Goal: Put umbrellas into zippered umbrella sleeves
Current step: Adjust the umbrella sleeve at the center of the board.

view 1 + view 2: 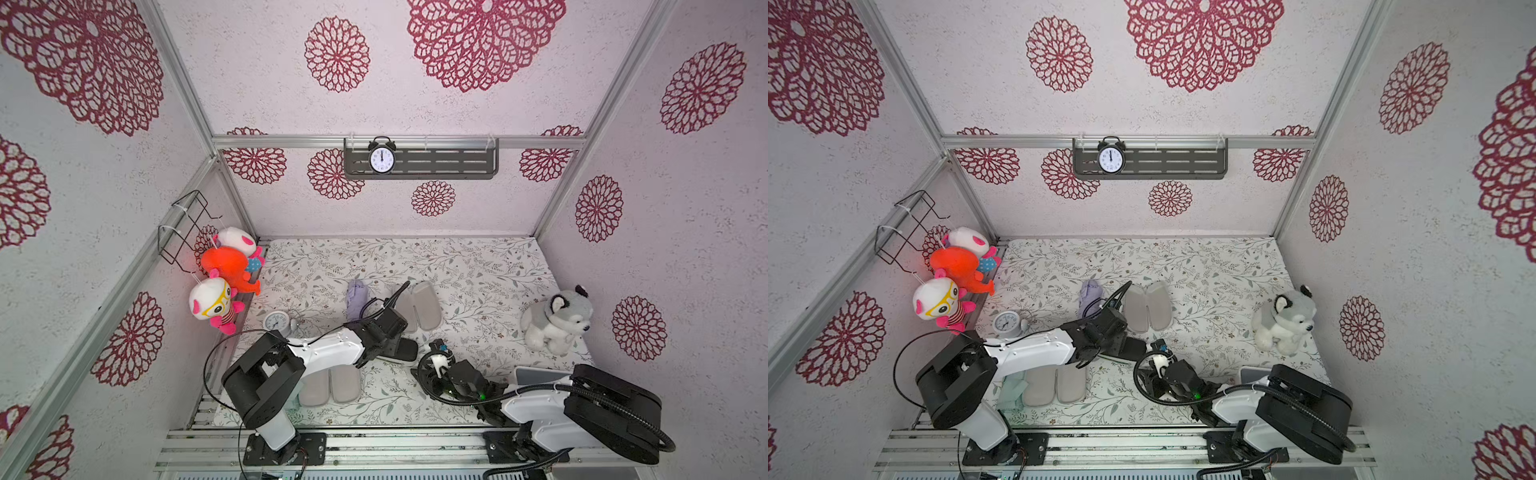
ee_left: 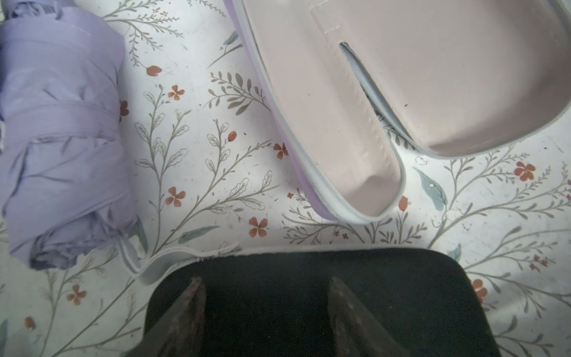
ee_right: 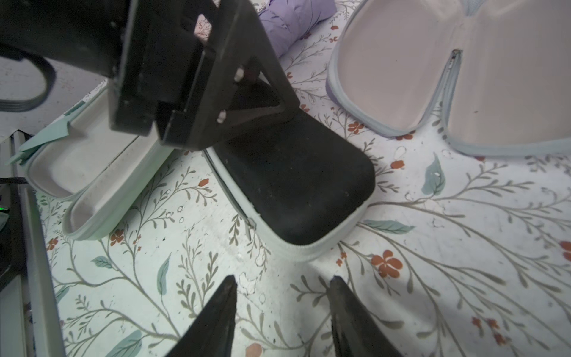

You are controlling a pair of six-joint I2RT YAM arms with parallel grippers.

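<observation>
The left wrist view shows the left hand [image 2: 265,309] released. Its two fingers [image 2: 188,312] are spread above the black sleeve [image 2: 309,293] with nothing pinched between them. Whether the tips touch the shell I cannot tell. This view alone shows a pale strip of the sleeve's zip edge curling loose at one end.

In both top views the arm hides those fingers. The black sleeve lies shut near the middle of the desk [image 1: 478,270], a little toward the front edge.

Beyond it, toward the far edge, the folded lilac umbrella [image 1: 357,297] lies near the lilac sleeve [image 1: 419,305], which is spread open with bare desk between them. The top views show only the sleeve's pale lining. The left wrist view also catches a thin lilac rim of the outer shell.

The right hand [image 3: 282,309] is released too, fingers apart over bare desk just short of the black sleeve's rounded end. Its wrist view shows the left hand from outside, standing over the black shell.

The mint green sleeve [image 1: 330,384] lies open near the front edge, toward the left corner and partly under the left arm. A bit of the mint green umbrella [image 1: 1012,392] shows just beside it in a top view.

Only the top views take in the husky plush [image 1: 555,318] near the right edge and the white clock [image 1: 276,322] near the left edge.
</observation>
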